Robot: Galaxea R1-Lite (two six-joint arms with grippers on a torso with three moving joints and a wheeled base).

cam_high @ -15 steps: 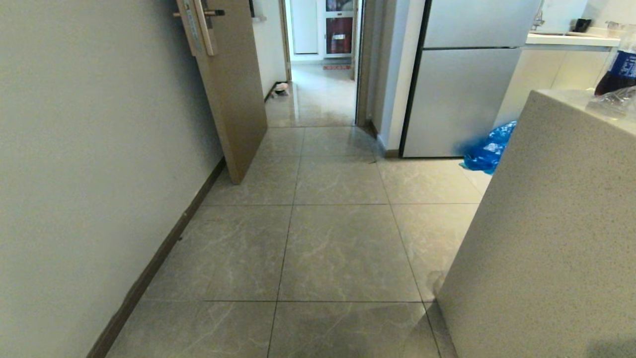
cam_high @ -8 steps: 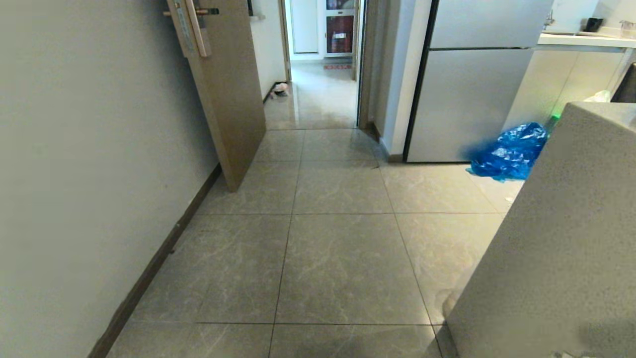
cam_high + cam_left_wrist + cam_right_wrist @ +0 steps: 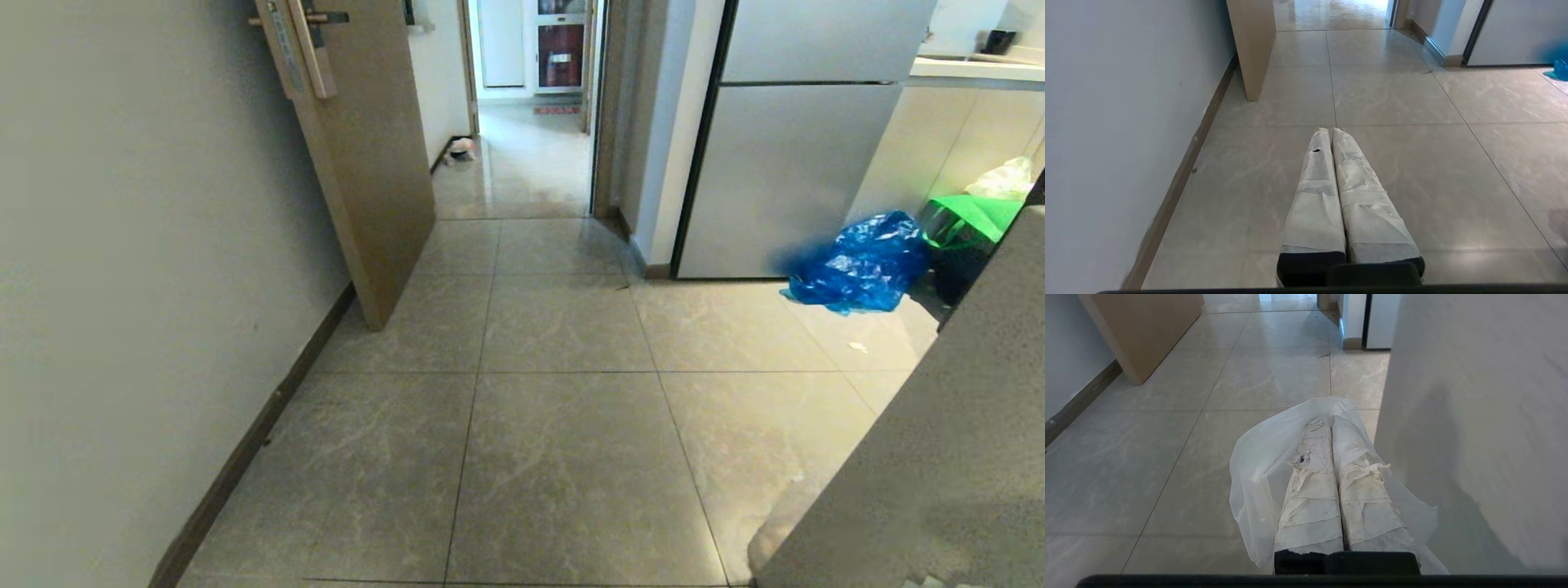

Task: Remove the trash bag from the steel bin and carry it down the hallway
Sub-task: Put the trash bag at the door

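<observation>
Trash bag (image 3: 1257,465) pinched in right gripper (image 3: 1331,424), lower part hidden.

My way runs over a glossy grey marbled tile floor (image 3: 563,457) with thin dark grout lines, the hallway (image 3: 522,163) narrowing ahead past a brown wooden door leaf (image 3: 367,180) whose lower edge stands just above the tiles. A dark baseboard (image 3: 245,457) meets the floor along the white wall on my left. On the tiles to my right lies a crumpled shiny blue plastic bag (image 3: 865,263), just beside the base of the grey refrigerator (image 3: 775,180). A small white scrap (image 3: 857,347) lies near it. Far down the passage a small pale object (image 3: 461,149) sits on the floor against the wall; I cannot tell what it is.
</observation>
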